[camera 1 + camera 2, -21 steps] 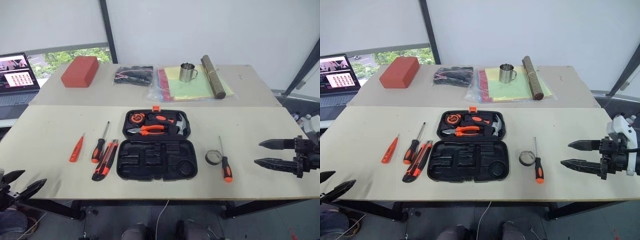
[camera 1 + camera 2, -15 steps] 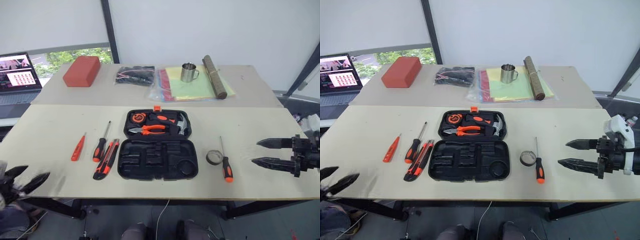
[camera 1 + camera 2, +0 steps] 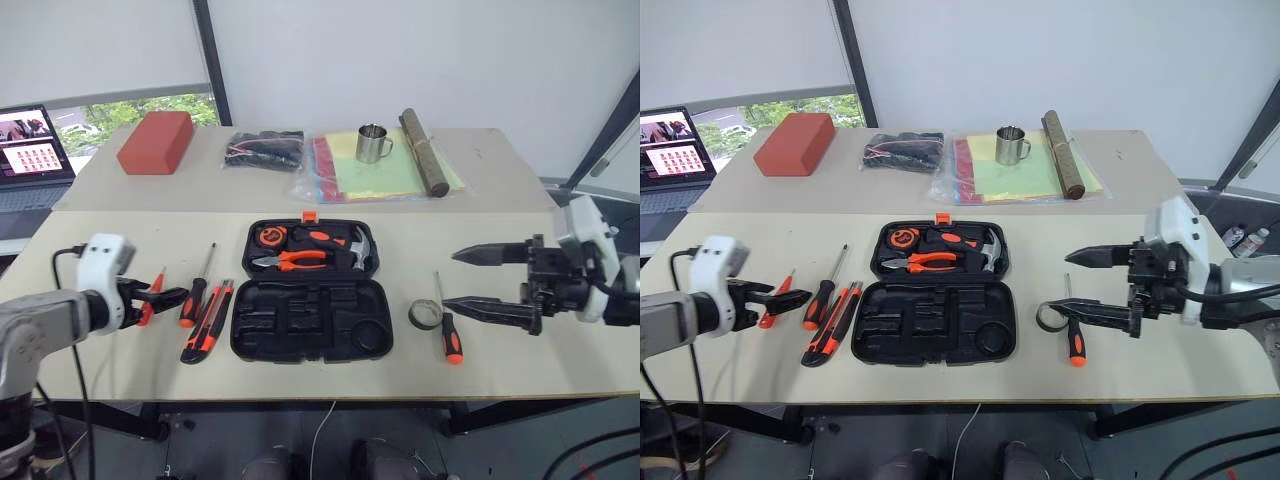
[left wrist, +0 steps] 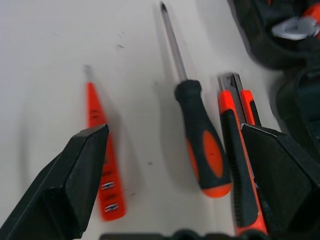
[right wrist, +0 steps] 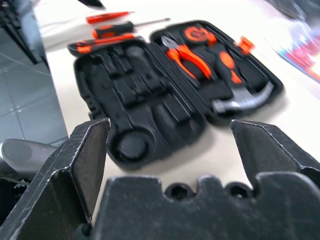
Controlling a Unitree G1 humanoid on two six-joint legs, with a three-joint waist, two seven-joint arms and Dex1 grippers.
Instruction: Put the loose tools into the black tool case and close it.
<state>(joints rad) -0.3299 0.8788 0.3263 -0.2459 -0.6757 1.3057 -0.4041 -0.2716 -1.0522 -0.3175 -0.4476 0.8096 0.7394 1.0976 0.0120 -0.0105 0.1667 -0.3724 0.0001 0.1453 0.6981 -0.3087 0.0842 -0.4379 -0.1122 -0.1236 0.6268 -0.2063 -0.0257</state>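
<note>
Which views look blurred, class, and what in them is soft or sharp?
Left wrist view: the tester pen and utility knife are smeared. Right wrist view: the black tool case is soft. Left eye view: the case looks crisp.

left gripper (image 3: 168, 296) spread, right gripper (image 3: 462, 280) spread

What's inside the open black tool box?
In the black tool case, the far half holds a tape measure, orange-handled pliers and a hammer. The near half shows bare tool-shaped recesses. Anything beneath those tools is covered.
</note>
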